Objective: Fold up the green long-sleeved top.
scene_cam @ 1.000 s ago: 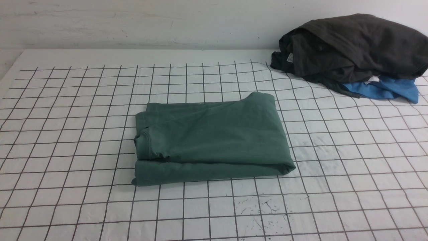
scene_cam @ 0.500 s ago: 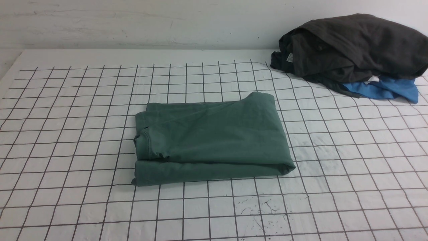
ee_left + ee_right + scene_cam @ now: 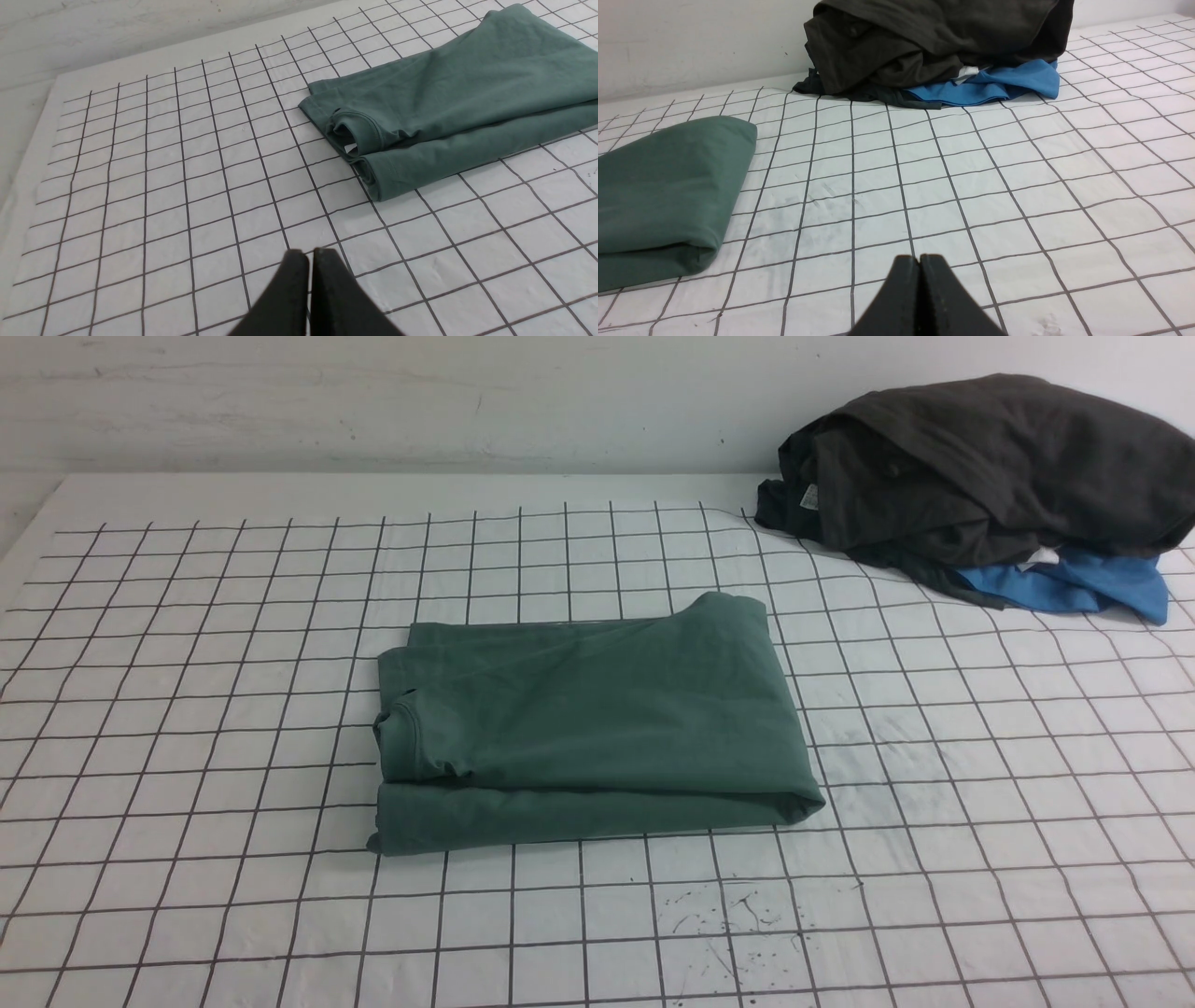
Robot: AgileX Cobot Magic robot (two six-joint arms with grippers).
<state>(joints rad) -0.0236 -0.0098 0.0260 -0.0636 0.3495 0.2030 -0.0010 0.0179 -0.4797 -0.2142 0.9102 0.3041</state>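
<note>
One gridded sheet (image 3: 187, 709) fills your front frame, with the folded green top (image 3: 588, 719) at its centre, dark clothes (image 3: 980, 467) upper right, and your left gripper (image 3: 309, 254) and right gripper (image 3: 919, 259) both pinched closed, empty.

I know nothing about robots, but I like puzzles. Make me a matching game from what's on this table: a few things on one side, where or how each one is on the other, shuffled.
Things:
1. green top
2. dark garment
3. blue garment
4. left end effector

States:
A. heaped at the far right of the grid cloth
B. shut, holding nothing
C. folded flat, mid-table
D. partly buried under the pile

Pairs: 1-C, 2-A, 3-D, 4-B
</note>
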